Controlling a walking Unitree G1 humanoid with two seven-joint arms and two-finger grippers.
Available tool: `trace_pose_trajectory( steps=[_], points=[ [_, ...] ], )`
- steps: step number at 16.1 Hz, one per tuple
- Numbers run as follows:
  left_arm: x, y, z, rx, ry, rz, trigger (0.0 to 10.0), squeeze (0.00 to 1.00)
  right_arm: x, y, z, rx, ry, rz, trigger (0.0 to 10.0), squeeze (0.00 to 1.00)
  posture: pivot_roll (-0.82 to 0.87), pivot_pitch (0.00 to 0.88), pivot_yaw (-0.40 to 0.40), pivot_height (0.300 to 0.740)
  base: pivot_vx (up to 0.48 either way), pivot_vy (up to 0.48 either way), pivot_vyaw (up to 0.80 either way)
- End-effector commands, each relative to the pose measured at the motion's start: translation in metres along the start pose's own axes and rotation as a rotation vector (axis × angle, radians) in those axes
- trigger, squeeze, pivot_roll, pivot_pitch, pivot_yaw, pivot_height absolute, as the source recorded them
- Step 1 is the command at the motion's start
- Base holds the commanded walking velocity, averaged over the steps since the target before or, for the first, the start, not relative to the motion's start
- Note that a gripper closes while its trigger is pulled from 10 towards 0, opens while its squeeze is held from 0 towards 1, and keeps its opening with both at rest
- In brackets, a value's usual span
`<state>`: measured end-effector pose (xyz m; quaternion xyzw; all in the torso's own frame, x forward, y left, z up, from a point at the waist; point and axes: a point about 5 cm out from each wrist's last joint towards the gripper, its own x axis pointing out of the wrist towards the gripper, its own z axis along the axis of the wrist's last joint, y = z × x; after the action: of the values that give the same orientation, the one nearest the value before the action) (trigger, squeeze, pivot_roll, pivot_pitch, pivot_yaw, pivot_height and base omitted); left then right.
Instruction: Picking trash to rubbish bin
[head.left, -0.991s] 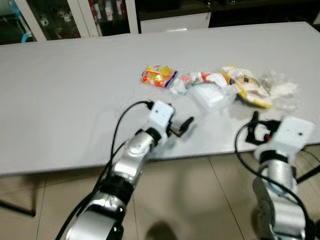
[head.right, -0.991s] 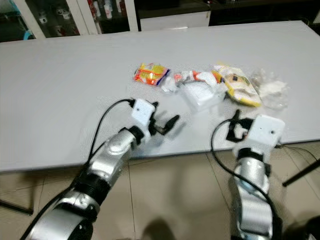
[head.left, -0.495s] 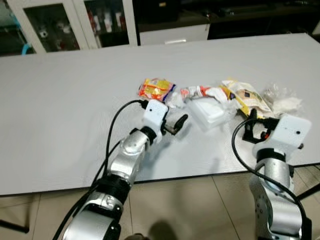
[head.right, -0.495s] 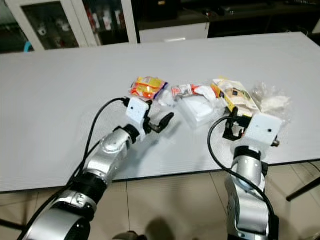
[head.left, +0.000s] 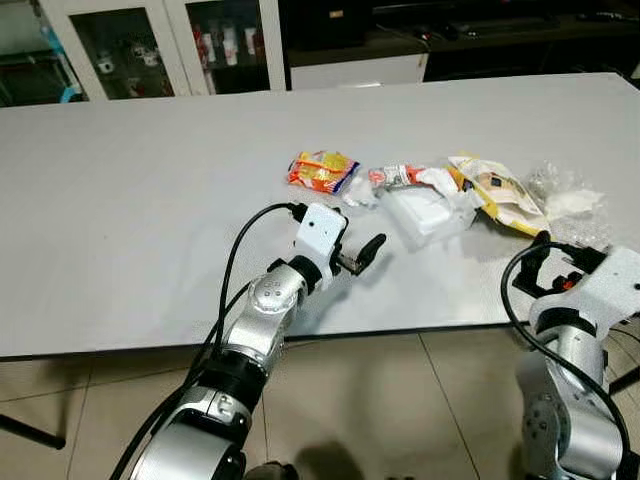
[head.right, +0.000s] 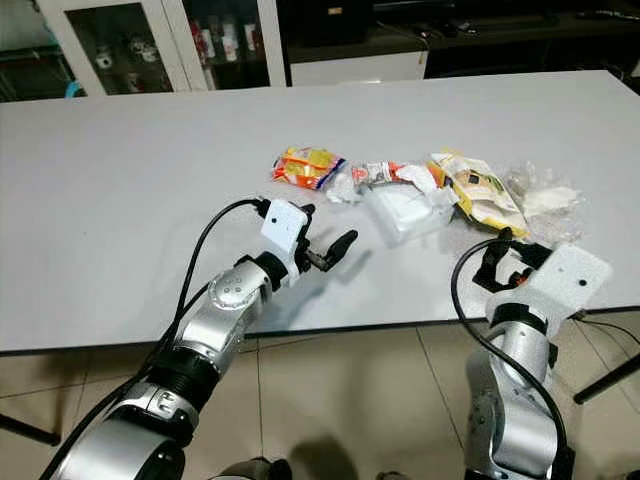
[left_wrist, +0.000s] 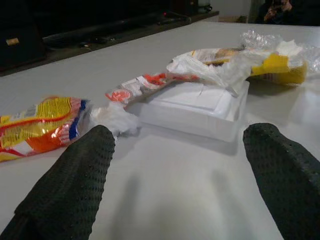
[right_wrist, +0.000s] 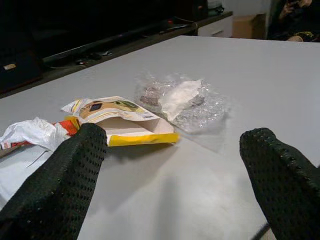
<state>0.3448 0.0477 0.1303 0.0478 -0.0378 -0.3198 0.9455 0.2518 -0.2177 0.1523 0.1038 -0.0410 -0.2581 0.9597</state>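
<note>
We see two silver arms built of rounded, jointed metal segments with dark bands between them. Each wrist carries a white boxy housing with a small dark dot on its face, and a black cable loops from it back along the forearm. The left gripper has two long black fingers with a fine dimpled mesh texture and rounded tips; the right gripper has the same.
</note>
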Motion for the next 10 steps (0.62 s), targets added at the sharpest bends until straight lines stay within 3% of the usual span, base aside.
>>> trace_pose_trajectory(
  steps=[1,8,10],
  points=[
    [0.001,0.008,0.012,0.028,-0.056,0.041,10.0,0.00,0.003,0.001,0.001,0.025,-0.001,0.000,10.0,0.00,0.09,0.098,0.056,0.740,0.000,0.000,0.00],
    [-0.004,0.011,0.009,0.044,-0.039,0.050,10.0,0.00,0.007,0.008,0.001,0.184,0.020,0.018,10.0,0.00,0.11,0.126,0.069,0.740,0.000,0.000,0.00],
    [-0.009,0.015,0.008,0.071,-0.026,0.048,10.0,0.00,0.012,0.014,-0.004,0.276,0.054,0.017,10.0,0.00,0.13,0.164,0.087,0.740,0.000,0.000,0.00]
  ],
)
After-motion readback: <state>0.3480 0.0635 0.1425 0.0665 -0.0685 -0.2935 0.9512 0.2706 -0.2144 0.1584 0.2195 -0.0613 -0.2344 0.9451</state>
